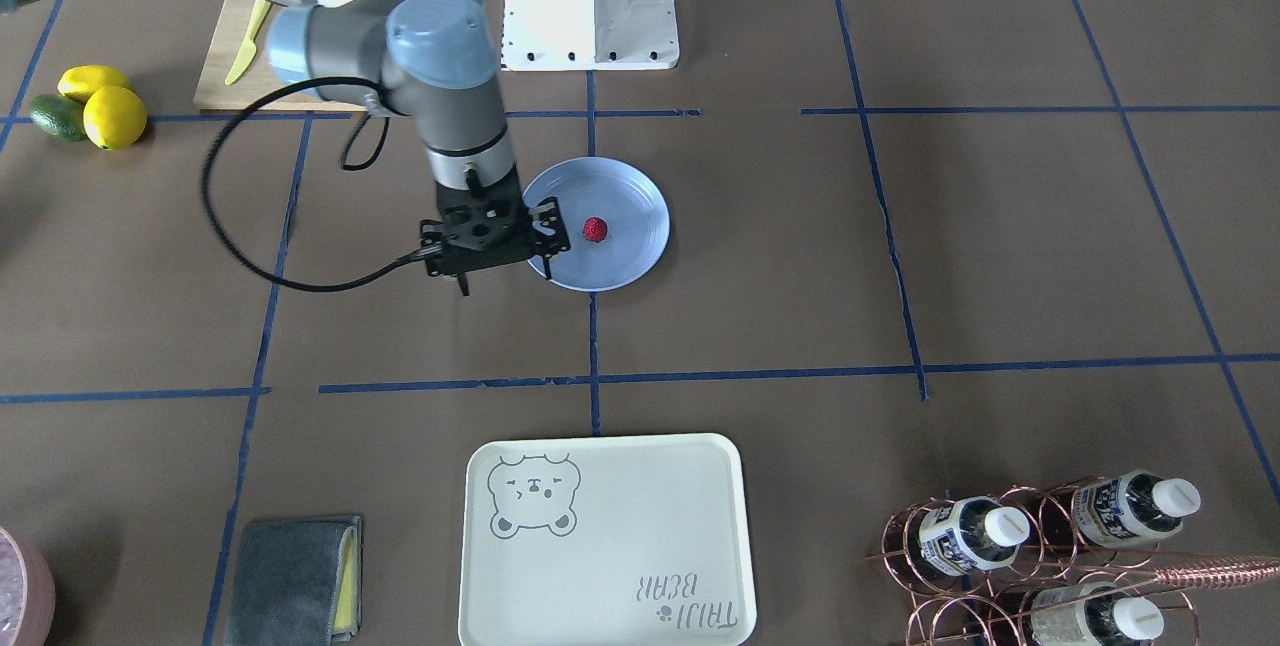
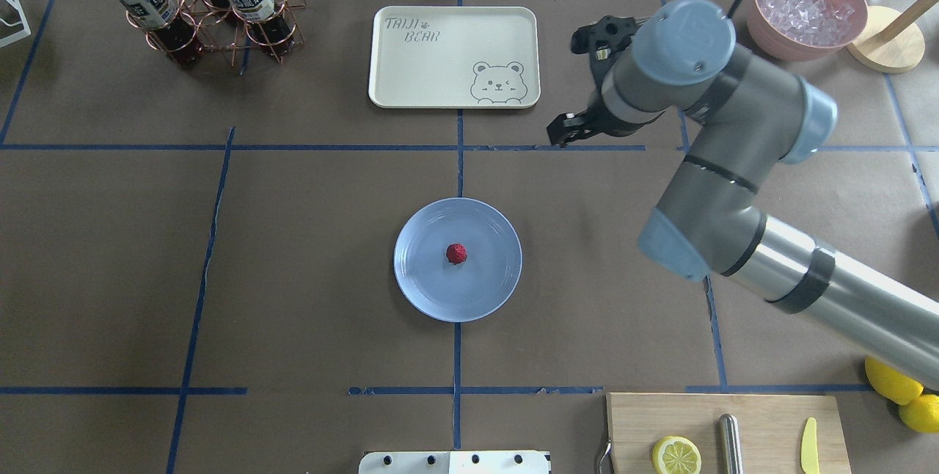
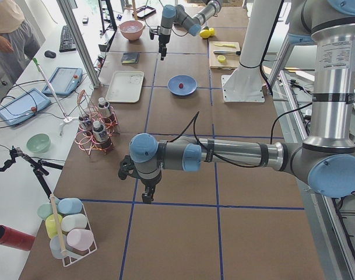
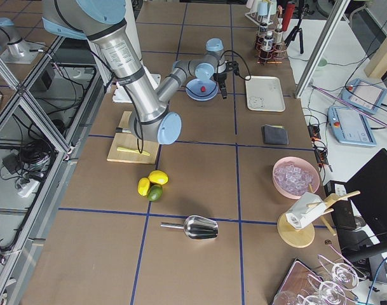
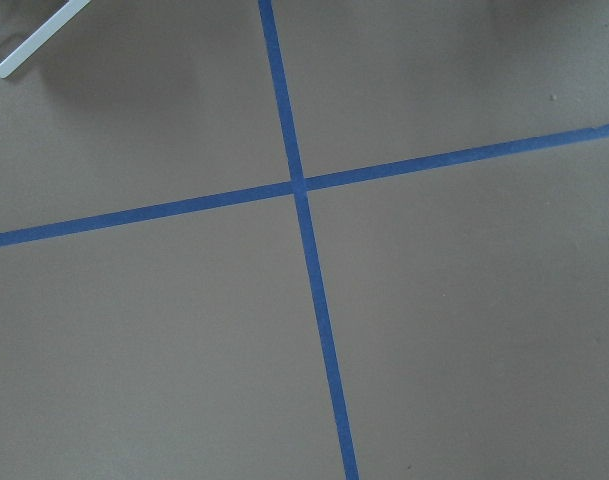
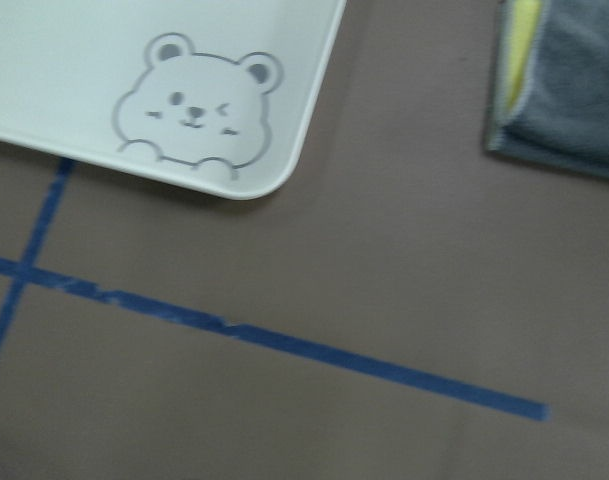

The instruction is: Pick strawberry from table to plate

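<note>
The strawberry (image 2: 456, 254), small and dark red, lies in the middle of the light-blue plate (image 2: 484, 290) on the brown table (image 2: 308, 239); the front view shows the strawberry (image 1: 595, 229) on the plate (image 1: 640, 186) too. My right gripper (image 2: 565, 130) hangs in the air away from the plate, toward the cream tray, with nothing seen in it; it is open. My left gripper (image 3: 147, 198) shows only in the left side view, low over bare table far from the plate, and it is open.
A cream bear tray (image 2: 411, 70) lies beyond the plate. A copper rack of bottles (image 2: 198, 19) stands far left, a pink bowl of ice (image 2: 807, 8) far right. A cutting board (image 2: 763, 415) holds a lemon half (image 2: 676, 455). A grey cloth (image 1: 290, 576) lies beside the tray.
</note>
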Motion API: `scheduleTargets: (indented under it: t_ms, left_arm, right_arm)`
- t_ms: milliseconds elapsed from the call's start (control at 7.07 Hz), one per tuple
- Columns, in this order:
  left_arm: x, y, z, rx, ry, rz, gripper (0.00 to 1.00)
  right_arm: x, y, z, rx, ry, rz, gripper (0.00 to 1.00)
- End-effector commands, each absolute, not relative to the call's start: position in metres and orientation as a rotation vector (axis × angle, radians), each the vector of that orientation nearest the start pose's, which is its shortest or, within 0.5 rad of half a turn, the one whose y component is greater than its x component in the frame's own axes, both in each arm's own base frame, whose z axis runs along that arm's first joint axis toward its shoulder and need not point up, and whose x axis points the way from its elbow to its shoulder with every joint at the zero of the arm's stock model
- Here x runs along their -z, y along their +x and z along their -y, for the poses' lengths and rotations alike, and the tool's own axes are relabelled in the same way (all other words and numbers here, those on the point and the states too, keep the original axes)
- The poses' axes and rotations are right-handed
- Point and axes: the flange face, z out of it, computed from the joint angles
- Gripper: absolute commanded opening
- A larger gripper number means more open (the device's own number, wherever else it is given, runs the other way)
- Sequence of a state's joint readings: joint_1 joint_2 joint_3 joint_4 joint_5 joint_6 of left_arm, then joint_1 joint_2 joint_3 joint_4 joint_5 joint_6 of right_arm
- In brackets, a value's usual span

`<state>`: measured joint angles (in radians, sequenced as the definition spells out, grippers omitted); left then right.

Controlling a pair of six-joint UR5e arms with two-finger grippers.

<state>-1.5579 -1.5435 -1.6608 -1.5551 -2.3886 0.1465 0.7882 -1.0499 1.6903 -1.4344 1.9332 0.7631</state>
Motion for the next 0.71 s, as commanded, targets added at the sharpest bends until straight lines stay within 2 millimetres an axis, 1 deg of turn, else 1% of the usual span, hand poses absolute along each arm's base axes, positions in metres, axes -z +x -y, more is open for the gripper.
scheduleTargets:
  t_ms: [0,142,283,425,566]
  left_arm:
    - [-0.625,-0.055,0.483,-0.169,0.099,-0.812,1.0]
    - [-0.627,-0.055,0.482,-0.167,0.096,-0.812,1.0]
    - [-0.628,-0.055,0.482,-0.167,0.095,-0.812,1.0]
    - [-0.629,-0.055,0.482,-0.165,0.093,-0.813,1.0]
    - [-0.632,-0.055,0.482,-0.161,0.087,-0.813,1.0]
  right_arm:
    - [-0.394,-0.239,0.579,0.294,0.282,0.776,1.0]
    - [-0.456,-0.161,0.575,0.359,0.283,0.75,1.0]
    - [-0.504,-0.09,0.565,0.406,0.293,0.745,1.0]
    - [-0.554,-0.025,0.546,0.42,0.296,0.719,1.0]
    - [-0.605,0.038,0.517,0.292,0.25,0.708,1.0]
